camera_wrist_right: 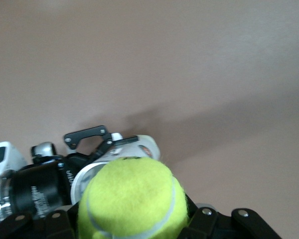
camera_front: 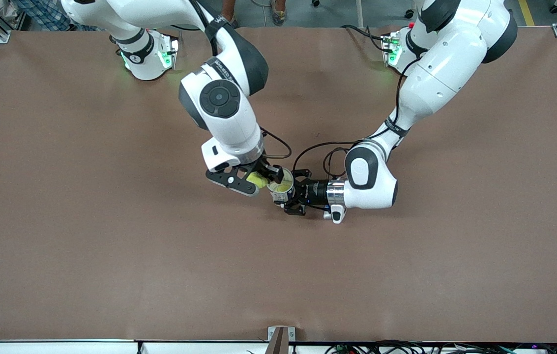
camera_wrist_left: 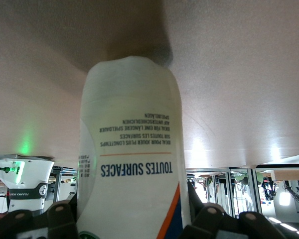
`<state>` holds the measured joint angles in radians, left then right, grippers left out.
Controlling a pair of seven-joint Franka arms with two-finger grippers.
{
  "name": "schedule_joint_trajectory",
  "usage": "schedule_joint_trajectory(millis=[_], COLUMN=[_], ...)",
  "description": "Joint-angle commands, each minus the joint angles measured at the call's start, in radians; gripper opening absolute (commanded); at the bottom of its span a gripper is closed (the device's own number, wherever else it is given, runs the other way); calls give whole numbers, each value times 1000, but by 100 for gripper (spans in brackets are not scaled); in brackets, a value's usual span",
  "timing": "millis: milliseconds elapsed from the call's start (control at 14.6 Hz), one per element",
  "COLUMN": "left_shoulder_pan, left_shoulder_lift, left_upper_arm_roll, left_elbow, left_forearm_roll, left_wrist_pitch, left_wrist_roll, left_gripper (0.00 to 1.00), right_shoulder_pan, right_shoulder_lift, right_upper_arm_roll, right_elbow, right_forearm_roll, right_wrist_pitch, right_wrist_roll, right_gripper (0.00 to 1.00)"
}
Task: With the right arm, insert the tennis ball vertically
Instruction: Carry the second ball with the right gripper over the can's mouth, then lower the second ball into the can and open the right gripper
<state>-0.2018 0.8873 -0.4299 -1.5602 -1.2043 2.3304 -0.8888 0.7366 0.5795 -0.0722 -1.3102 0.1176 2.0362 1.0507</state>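
My right gripper (camera_front: 261, 178) is shut on a yellow-green tennis ball (camera_front: 258, 180) and holds it just beside the open rim of a tennis ball can (camera_front: 281, 187), on the side toward the right arm's end. The ball is at the bottom middle of the right wrist view (camera_wrist_right: 132, 199), with the can's rim (camera_wrist_right: 82, 179) partly hidden under it. My left gripper (camera_front: 292, 192) is shut on the can from the side and holds it upright near the middle of the table. In the left wrist view the can (camera_wrist_left: 132, 164) is white with "TOUTES SURFACES" print and an orange and blue stripe.
The brown table (camera_front: 111, 246) spreads wide around both grippers. Black cables (camera_front: 317, 152) loop off the left arm's wrist just above the table. The two arm bases (camera_front: 148, 56) stand along the edge farthest from the front camera.
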Motion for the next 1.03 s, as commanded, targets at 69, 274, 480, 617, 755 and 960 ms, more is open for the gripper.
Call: schedule_joint_trajectory(millis=[69,274,480,617,755,960], left_shoulder_pan=[-2,-7,-5,-5,-5,-5], left_shoulder_lift=[-16,-16,-16,-16,-16,-16], left_upper_arm_roll=[-1,0,-1,-1,-1,0], left_elbow=[-6,-6,-8,-8,-6,-6], left_forearm_roll=[-12,-12,-12,-12,-12,-12], left_wrist_pitch=[-2,-2,-2,0,-2,0], left_wrist_roll=[-18,-18,-18,-18,-16,-16], left_gripper=[75,75,75,75,75,75], right_shoulder_pan=[18,27,41,43,46,47], right_shoulder_lift=[25,40,56,57,59,60], right_upper_arm_roll=[-11,-9,-11,-9,-9,-11], right_elbow=[28,28,28,28,28,28], right_forearm_roll=[11,11,11,11,11,11], right_wrist_pitch=[24,38,48,52,68,75], right_wrist_roll=[29,28,32,32,31,31], right_gripper=[33,34,34,36,37,50])
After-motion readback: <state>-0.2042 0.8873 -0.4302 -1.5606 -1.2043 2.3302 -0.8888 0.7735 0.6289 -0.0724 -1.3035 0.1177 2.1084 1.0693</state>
